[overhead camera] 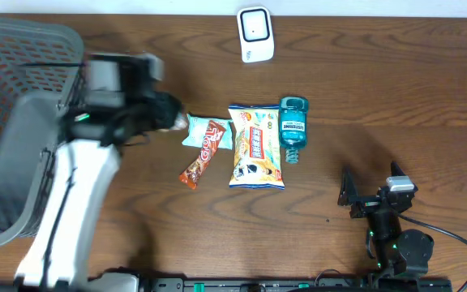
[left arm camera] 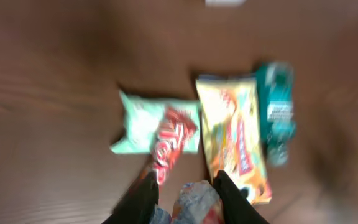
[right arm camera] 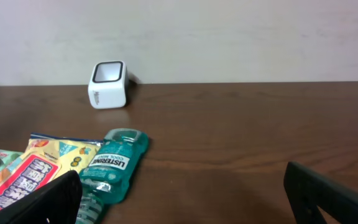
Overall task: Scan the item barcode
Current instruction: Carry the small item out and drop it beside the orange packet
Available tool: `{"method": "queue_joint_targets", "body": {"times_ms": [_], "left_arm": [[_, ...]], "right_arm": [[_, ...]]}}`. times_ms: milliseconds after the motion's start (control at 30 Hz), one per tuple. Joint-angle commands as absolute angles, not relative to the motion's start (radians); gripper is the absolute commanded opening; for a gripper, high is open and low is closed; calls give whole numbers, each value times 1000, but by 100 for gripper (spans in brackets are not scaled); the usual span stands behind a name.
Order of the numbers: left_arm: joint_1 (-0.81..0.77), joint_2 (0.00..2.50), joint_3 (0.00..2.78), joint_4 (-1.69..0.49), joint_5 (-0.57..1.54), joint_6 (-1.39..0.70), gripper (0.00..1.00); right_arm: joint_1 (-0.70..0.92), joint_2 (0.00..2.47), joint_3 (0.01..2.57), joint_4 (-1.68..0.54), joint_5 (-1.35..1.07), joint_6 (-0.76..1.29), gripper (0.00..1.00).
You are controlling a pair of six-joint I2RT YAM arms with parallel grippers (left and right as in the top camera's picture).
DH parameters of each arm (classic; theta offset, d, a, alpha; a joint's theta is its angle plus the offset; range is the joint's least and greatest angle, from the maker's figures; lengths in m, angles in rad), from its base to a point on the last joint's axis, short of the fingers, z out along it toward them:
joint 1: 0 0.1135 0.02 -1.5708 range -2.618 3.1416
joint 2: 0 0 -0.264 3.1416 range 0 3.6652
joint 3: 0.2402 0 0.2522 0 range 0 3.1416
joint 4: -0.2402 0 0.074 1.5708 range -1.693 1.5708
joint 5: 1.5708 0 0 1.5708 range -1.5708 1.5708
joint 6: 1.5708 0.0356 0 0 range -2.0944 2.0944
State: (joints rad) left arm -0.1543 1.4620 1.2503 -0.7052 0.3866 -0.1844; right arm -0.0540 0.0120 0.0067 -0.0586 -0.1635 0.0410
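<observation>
Overhead, above the left half of the table (overhead camera: 396, 89): finds the left gripper (overhead camera: 175, 120) blurred, just beside the left end of a row of goods. Left wrist view: shows its fingers (left arm camera: 143, 199) clenched on a crinkly packet (left arm camera: 194, 202), pale with some red. Too smeared to read, so probably a snack sachet, no more than that. Holds the packet right between the pads, off the table, with the mint packet (left arm camera: 148, 127), red bar (left arm camera: 169, 146), yellow snack bag (left arm camera: 232, 137) and mouthwash bottle (left arm camera: 277, 112) lying below and ahead. Puts the scanner (overhead camera: 255, 34) at the middle of the table's far edge, beyond the row and well apart from the left gripper, dark window facing upward. Leaves the right gripper (right arm camera: 185, 199) spread wide and empty toward the near right corner.

Step in hand, as a judgement: carrying the packet over to set it down by the row. To do it well:
- stay clear of the goods in the row and come down beside them;
- turn the wrist so the packet meets the table flat;
- keep fingers off the barcode;
- hold the wrapper steady and flat rather than crumpled.

Cannot tell which face bears the code.
</observation>
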Motion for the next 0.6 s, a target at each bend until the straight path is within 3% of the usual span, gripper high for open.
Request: {"method": "queue_joint_targets", "body": {"times_ms": [0,300,567], "left_arm": [[-227,1570,1232,-674,381,-169,8],[-413,1877,1232,-576,381,-169,8],[-463,1989,1228,-574,320,-169,8]], "right_arm": [[-53,9,6,-62,-163,47,99],[-53,9,6,-62,-163,47,99],[-53,9,6,-62,-163,47,99]]}}
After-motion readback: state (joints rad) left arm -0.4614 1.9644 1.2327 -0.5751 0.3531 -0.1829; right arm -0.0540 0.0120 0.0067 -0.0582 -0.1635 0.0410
